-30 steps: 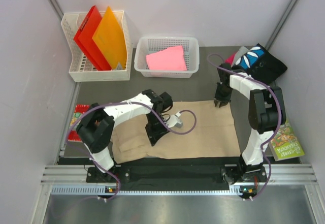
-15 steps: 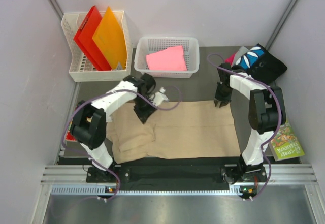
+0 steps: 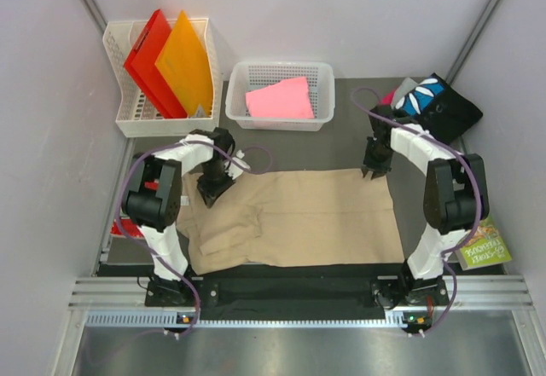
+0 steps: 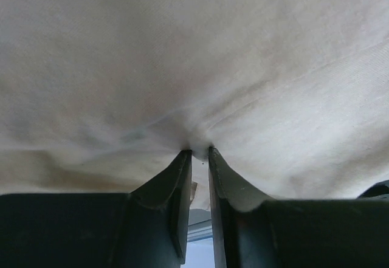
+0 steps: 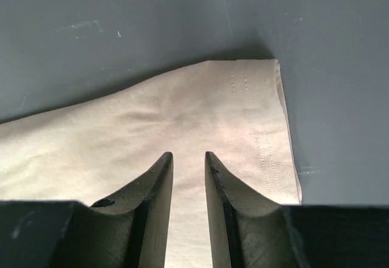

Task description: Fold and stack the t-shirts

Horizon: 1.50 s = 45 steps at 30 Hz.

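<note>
The tan t-shirt [image 3: 316, 218] is soft matt cotton, spread out as a wide rectangle on the dark grey worktop [image 3: 341, 150], with a rumpled, doubled-over patch at its left end.

The left end effector [image 3: 212, 190] sits on the shirt's far-left corner. In the left wrist view its black wedge-shaped fingers [image 4: 176, 183] are slightly apart at the tan cloth. Fine creases fan away from that spot, and the weave fills everything beyond the tips.

The right end effector [image 3: 373, 174] hovers just above the far-right corner. Its fingers [image 5: 155, 183] stand a narrow gap apart, with flat cloth showing between them. Just ahead of the tips the cloth has faint creases, and to their right runs a hem [image 5: 261, 134] with dotted rows of stitching. The squared corner lies just beyond, on scuffed grey surface.

Well behind and to the left of the right end effector, a folded pink t-shirt [image 3: 280, 99] lies in a white mesh basket [image 3: 243, 73]. Close behind and to its right is a bunched black t-shirt [image 3: 444, 107] with blue-and-white print.
</note>
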### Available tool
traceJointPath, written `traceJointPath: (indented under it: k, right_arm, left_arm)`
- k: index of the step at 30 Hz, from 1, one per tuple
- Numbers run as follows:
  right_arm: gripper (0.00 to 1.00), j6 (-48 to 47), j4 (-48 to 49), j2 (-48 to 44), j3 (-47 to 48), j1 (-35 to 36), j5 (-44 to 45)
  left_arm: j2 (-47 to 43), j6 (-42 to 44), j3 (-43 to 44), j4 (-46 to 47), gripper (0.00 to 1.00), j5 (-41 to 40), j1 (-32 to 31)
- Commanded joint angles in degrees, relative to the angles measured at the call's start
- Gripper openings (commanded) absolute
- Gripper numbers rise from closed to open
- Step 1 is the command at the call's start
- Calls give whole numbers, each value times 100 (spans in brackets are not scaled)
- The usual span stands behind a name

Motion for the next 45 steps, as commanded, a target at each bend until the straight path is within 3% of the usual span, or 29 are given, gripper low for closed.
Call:
traceJointPath:
  k: [1, 16, 33, 38, 45]
  right_arm:
    - [28, -66, 56, -123, -103, 101, 47]
    - [27, -171, 82, 1353, 599, 101, 293]
    - [22, -40, -295, 2496, 2427, -215, 556]
    - [21, 22, -261, 2637, 2709, -294, 565]
    - [21, 66, 82, 2549, 2551, -321, 565]
  left_arm:
    - [86, 76, -47, 328, 23, -151, -3]
    - [823, 77, 146, 882, 22, -195, 85]
    - [2388, -99, 2175, 891, 19, -1, 419]
    - [2407, -257, 2194, 1478, 19, 7, 428]
    - [1705, -924, 1220, 3139, 0, -168, 428]
